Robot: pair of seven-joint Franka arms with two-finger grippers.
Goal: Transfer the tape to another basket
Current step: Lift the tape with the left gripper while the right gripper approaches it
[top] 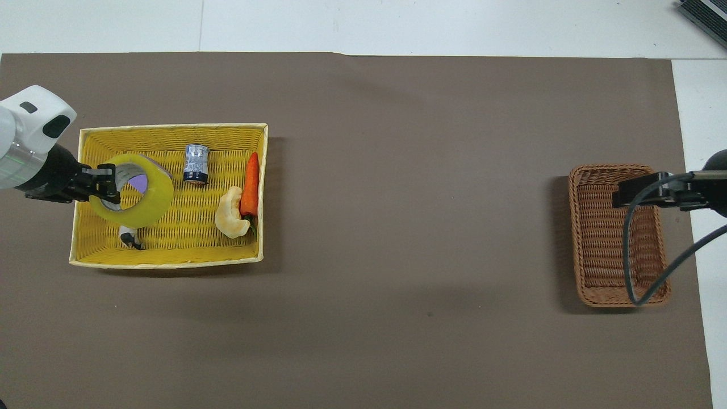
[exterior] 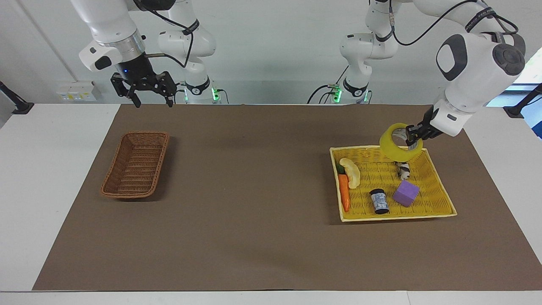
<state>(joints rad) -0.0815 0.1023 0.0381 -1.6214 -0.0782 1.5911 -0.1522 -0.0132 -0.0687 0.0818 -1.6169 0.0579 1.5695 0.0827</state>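
My left gripper (exterior: 411,136) is shut on the rim of the yellow tape roll (exterior: 397,144) and holds it up in the air over the yellow basket (exterior: 436,192). In the overhead view the tape (top: 145,196) hangs from the left gripper (top: 105,180) over the purple cube. The dark brown wicker basket (exterior: 136,164) sits at the right arm's end of the table, also in the overhead view (top: 616,234). My right gripper (exterior: 149,92) is open, raised over the mat's edge near that basket.
The yellow basket holds a purple cube (exterior: 405,192), a small dark jar (exterior: 379,201), an orange carrot (exterior: 344,191), a pale curved piece (exterior: 351,171) and a small black-and-white object (exterior: 403,170). A brown mat (exterior: 254,190) covers the table.
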